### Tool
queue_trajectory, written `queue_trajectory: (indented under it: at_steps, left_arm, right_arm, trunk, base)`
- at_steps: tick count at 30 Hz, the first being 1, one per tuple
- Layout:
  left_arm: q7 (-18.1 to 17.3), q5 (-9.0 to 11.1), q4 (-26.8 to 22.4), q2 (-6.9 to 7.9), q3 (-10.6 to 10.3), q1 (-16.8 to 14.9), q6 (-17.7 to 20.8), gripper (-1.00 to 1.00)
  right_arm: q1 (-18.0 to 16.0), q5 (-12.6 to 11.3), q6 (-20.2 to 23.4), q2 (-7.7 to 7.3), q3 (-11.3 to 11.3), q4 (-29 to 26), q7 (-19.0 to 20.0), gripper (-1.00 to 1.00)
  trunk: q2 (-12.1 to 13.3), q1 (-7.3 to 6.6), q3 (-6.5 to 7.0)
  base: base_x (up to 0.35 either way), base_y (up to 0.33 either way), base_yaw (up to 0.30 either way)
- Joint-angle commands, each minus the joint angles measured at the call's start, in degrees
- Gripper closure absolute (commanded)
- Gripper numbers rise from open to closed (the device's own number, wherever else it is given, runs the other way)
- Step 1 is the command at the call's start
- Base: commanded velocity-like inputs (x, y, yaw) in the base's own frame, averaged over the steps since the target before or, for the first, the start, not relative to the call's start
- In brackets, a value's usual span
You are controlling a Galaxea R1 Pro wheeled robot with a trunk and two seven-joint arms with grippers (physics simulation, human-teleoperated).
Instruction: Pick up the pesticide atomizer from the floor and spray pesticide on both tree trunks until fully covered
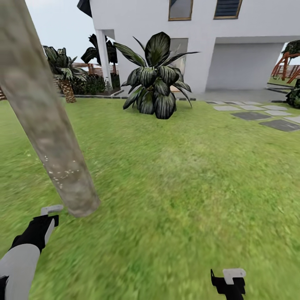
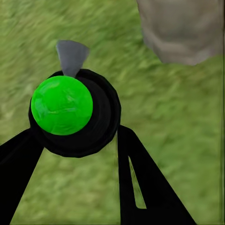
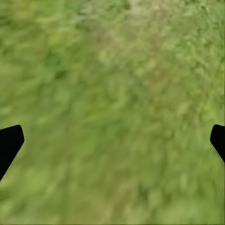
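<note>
Left hand (image 2: 70, 140) gripping pesticide atomizer (image 2: 63, 105), nozzle toward speckled tree trunk (image 1: 46, 121)

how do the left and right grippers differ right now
The left gripper has its fingers closed around the pesticide atomizer, seen end-on as a bright green round in a black ring; the right gripper is spread wide with only lawn between its fingers. The left sits near the base of the tree trunk; the right hangs over open grass. Both have black fingers.
</note>
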Motion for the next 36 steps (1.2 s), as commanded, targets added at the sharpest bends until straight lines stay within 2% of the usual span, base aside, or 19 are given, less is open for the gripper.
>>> queue_trajectory:
  at_steps: [1, 18, 36]
  left_arm:
    - [0.0, -0.3, -0.1, -0.05, 0.1, 0.0, 0.3, 1.00]
    - [0.0, -0.3, -0.1, -0.06, 0.3, 0.0, 0.3, 1.00]
    - [-0.4, -0.3, -0.2, 0.11, 0.4, 0.0, 0.9, 1.00]
  right_arm:
    - [0.0, 0.6, -0.1, 0.01, -0.3, 0.1, -0.3, -1.00]
    - [0.0, 0.6, -0.1, 0.01, -0.3, 0.1, -0.3, -1.00]
    - [0.0, 0.6, -0.1, 0.01, -0.3, 0.1, -0.3, -1.00]
  trunk:
    - [0.0, 0.01, -0.05]
    - [0.0, 0.01, -0.05]
    - [0.0, 0.01, -0.05]
  base:
    - [0.151, -0.237, 0.055]
    - [0.108, -0.256, 0.007]
    - [0.101, -0.261, 0.265]
